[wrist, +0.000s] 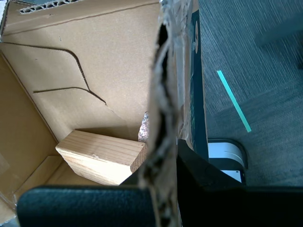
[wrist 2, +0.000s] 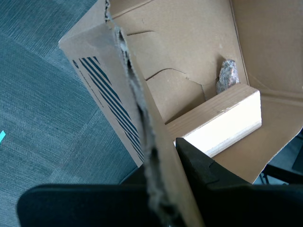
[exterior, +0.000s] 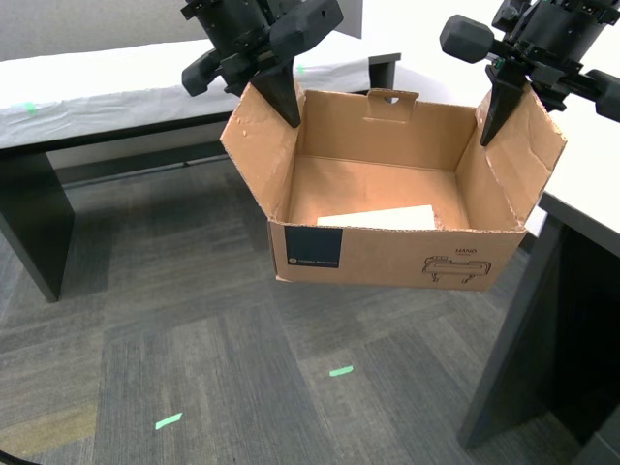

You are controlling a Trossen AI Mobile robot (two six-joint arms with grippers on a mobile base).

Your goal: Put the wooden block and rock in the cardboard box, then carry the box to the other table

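- My first gripper [wrist: 161, 163] was clamped right down on the ragged top edge of a side flap of the cardboard box [wrist: 94, 56], one dark finger on each face of the card and no gap showing.
- My second gripper [wrist 2: 158, 160], same story: pinched tight on a torn flap edge of the cardboard box [wrist 2: 94, 71], with blue stripes printed on the outer wall just below it.
- Past the first gripper's flap, the wooden block [wrist: 102, 153] lay on the box floor, with a sliver of the rock [wrist: 143, 127] peeking out between block and flap.
- From the second gripper's side the wooden block [wrist 2: 218, 120] lay flat, and the rock [wrist 2: 228, 74] sat just beyond it, close enough that I couldn't tell whether they touched.
- In the exterior view the cardboard box [exterior: 387, 254] hung clear of the grey carpet [exterior: 194, 320]. One arm [exterior: 262, 48] gripped the flap on the exterior view's left and another arm [exterior: 542, 48] the flap on its right; which was first or second, I couldn't say.
- Only the pale top of the wooden block [exterior: 378, 218] showed over the front wall.
- The other table [exterior: 97, 92], with its wrinkled cover, stood behind at the exterior view's left. A smooth pale table [exterior: 591, 184] stood just beside the box at the exterior view's right.
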